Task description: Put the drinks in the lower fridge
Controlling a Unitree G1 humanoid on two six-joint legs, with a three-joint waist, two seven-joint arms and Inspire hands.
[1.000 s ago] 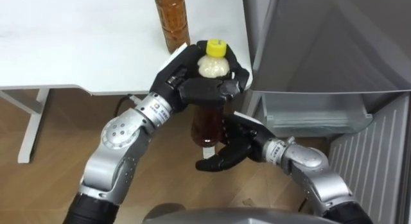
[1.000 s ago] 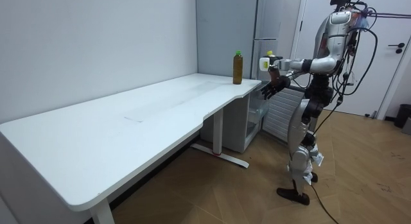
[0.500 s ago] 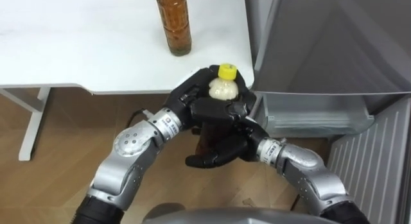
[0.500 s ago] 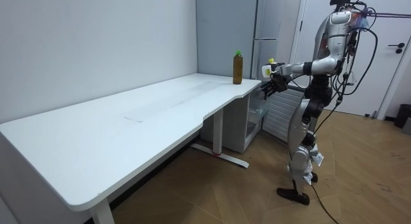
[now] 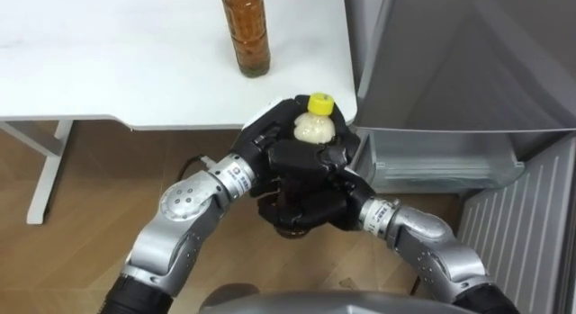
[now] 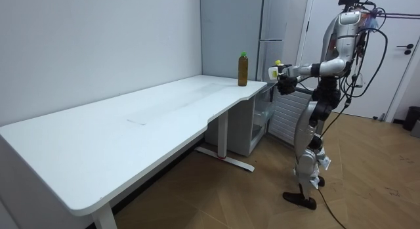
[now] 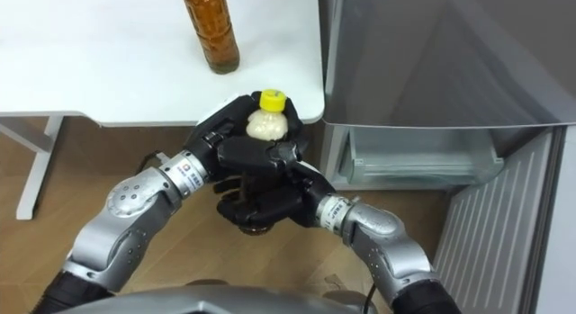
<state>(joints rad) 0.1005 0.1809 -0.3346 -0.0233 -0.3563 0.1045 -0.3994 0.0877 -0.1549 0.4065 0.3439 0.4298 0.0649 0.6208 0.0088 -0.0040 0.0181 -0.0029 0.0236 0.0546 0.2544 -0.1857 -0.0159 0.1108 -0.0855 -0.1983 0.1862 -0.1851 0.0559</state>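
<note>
Standing at the end of a white counter [image 5: 135, 71], beside a grey fridge [image 5: 468, 53] whose lower compartment [image 5: 441, 161] is open, a humanoid robot holds a drink bottle [image 5: 313, 127] before its chest, just off the counter's corner. The left robot hand [image 5: 270, 143] wraps the bottle's shoulder under the yellow cap [image 5: 320, 104]. The right robot hand [image 5: 310, 210] is closing around the lower body. Likely full, smooth plastic: fairly heavy, slippery, best gripped mid-body. A second bottle [image 5: 246, 35] stands on the counter. The counter's corner crowds the way down.
</note>
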